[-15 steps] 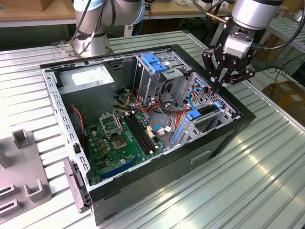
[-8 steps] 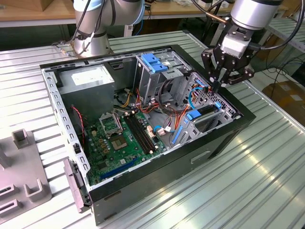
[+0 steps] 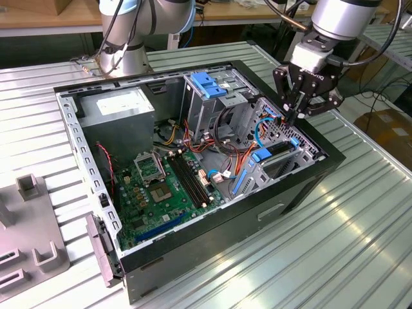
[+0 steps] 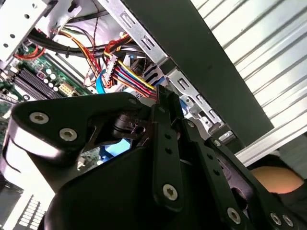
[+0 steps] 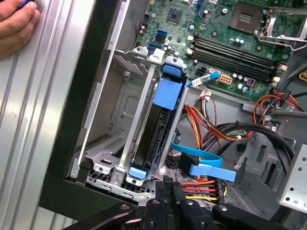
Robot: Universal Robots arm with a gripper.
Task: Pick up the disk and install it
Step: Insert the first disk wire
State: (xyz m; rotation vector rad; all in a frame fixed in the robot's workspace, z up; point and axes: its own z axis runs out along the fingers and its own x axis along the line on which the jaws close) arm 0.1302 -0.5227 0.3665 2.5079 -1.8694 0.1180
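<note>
I count one disk [image 5: 154, 132], one open computer case [image 3: 302, 187] and one motherboard [image 3: 161, 187], and I am the single gripper [image 3: 295, 111] hanging over the case's corner at the exterior view's right. The disk sits on edge in a metal bay [image 5: 120, 115] next to the case wall, its long axis running along that wall from the corner beneath me toward the motherboard [image 5: 230, 38], with a blue carrier tab [image 5: 170, 91] at the motherboard end and a smaller blue clip [image 5: 136, 171] at my end. My fingers [image 5: 170, 199] are drawn close together with only a thin gap, and I most likely have hold of something; they hover just above the disk's near end, though whether they touch it I cannot say for sure. The first wrist view shows a hand [image 5: 17, 26] resting on the ribbed table [image 5: 29, 143] outside the case. The second wrist view gives my own black linkage [image 4: 163, 158] and a bundle of coloured wires [image 4: 132, 79]. The exterior view adds the blue handle [image 3: 207, 84] atop the drive cage and a grey fixture [image 3: 32, 225] on the table.
</note>
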